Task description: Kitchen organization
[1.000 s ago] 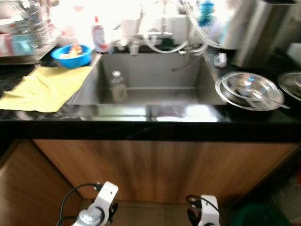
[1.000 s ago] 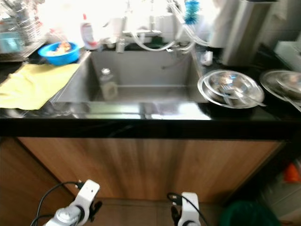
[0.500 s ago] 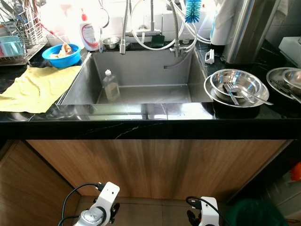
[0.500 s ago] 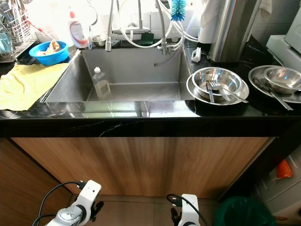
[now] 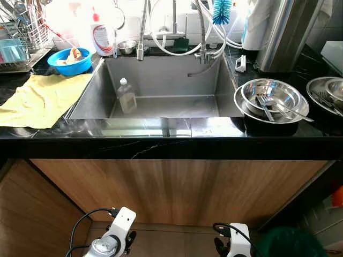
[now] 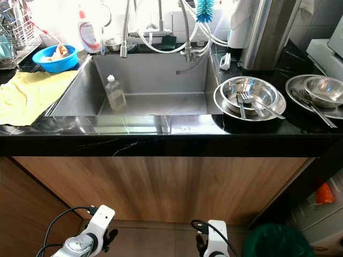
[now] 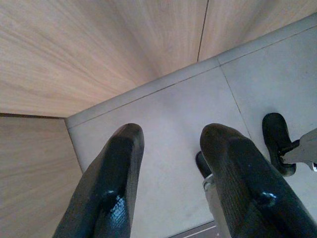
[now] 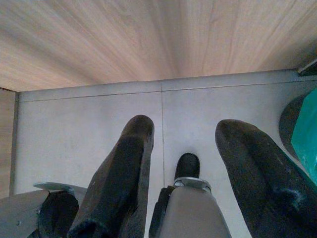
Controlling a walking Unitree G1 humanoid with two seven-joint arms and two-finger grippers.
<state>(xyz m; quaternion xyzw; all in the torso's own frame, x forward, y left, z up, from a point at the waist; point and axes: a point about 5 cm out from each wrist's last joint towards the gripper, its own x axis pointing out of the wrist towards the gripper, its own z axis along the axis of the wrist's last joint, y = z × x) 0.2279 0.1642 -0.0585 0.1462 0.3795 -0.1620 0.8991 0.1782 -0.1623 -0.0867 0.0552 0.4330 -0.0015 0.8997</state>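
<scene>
Sink basin [image 5: 166,85], centre of the frame: floor largely open; one clear bottle [image 5: 127,96] stands at its left side. Access from above at the basin's far edge is obstructed by the hanging faucet [image 5: 142,32], looped hoses [image 5: 177,45] and a blue brush [image 5: 221,10]. Counter, left: yellow cloth [image 5: 40,99] lies flat; blue bowl [image 5: 68,60] and dish rack [image 5: 21,37] crowd the upper left corner. Counter, right: stacked steel bowls with cutlery [image 5: 273,100] occupy the surface, a tall steel appliance [image 5: 284,32] behind them. The front counter edge [image 5: 161,144] is unobstructed.
</scene>
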